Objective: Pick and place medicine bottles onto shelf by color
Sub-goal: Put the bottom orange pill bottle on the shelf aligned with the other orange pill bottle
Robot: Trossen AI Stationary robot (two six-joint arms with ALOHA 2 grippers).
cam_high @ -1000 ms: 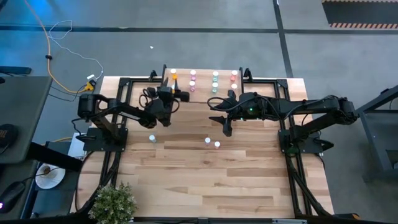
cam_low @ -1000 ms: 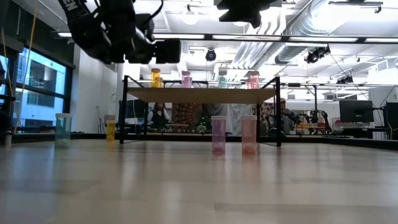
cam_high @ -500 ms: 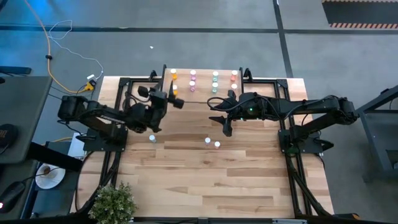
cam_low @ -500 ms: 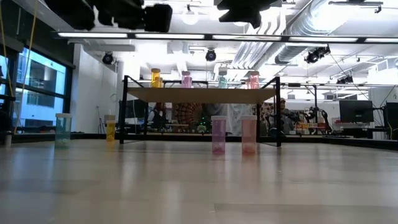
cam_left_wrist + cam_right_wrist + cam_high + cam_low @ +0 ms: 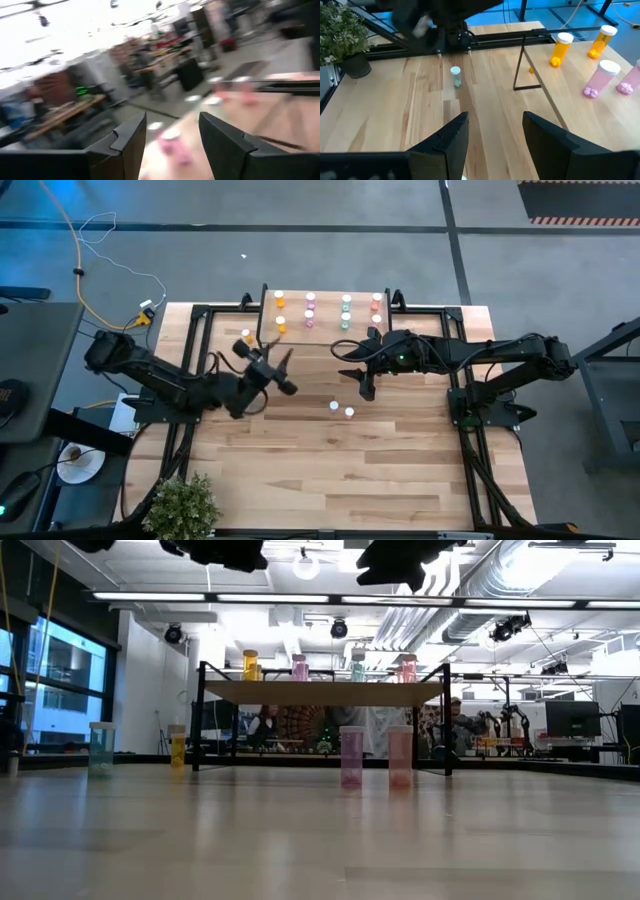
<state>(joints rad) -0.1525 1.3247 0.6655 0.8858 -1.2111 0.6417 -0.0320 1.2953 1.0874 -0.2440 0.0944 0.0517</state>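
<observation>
**Both hands empty, loose bottles waiting on the surface**

From above, the shelf stands at the far edge of the surface, with bottles lined up on it in colour columns: orange, pink, green, red. Two loose bottles stand side by side out on the boards, just in front of the right hand. That hand hangs over the surface between the shelf and this pair and is clearly the nearer one to them. The left hand sits further off, to the pair's left.

At surface level, a pink bottle and a red bottle stand upright in front of the shelf, long axis vertical. A green bottle and an orange bottle stand off towards the left side. Both arms are up out of the way, only dark shapes along the top edge.

Past the left hand, the fingers stand apart with nothing between them; the scene beyond is smeared, though a pinkish bottle shows ahead.

Past the right hand, the fingers are spread wide and empty. The green bottle stands ahead on the boards.

I'd judge the right arm best placed for the pink and red pair.
</observation>
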